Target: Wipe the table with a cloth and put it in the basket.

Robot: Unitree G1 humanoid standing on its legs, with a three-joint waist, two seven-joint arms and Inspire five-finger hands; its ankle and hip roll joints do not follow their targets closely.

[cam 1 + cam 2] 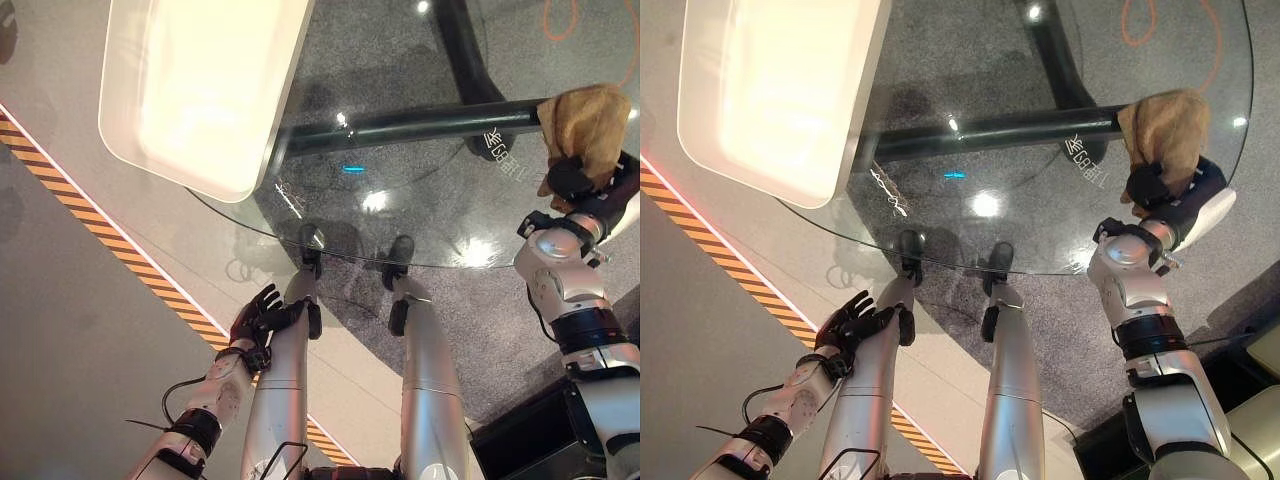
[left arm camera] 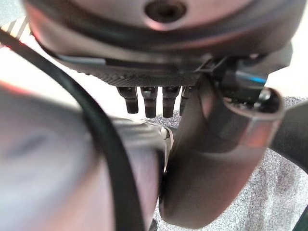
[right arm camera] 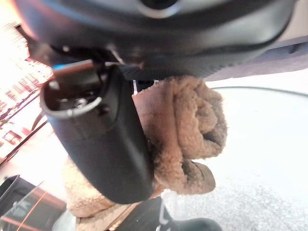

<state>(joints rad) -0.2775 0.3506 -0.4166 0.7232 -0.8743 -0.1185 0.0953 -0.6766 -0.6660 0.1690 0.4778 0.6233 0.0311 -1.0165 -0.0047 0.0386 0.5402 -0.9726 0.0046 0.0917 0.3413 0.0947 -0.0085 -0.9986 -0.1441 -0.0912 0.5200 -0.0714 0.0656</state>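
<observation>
Cloth [image 1: 588,125]: a tan, fleecy cloth is seen bunched at the right side of the glass table, lying over the far end of the right hand. In the right wrist view the cloth [image 3: 185,139] is shown rolled and folded against the inside of the hand, with more of it hanging below the thumb.

Right hand [image 1: 1150,185]: it is held over the right part of the table top, near its rim. The cloth is gripped by it: the thumb [image 3: 103,139] is pressed against the roll, and the fingers are covered by the fabric.

Left hand [image 1: 262,318]: it is held low, off the table, on the robot's left, well apart from the cloth. The fingers are seen straight and slightly spread, with nothing in them. In the left wrist view the fingers [image 2: 150,98] are shown side by side in a row.

Table [image 1: 420,235]: a round glass top is seen, with a dark tube frame visible through it and grey carpet below.

White basket [image 1: 200,85]: a pale, rounded rectangular container is seen overlapping the left part of the glass top.

Floor stripe [image 1: 90,215]: an orange and black striped band is seen running across the floor at the left.
</observation>
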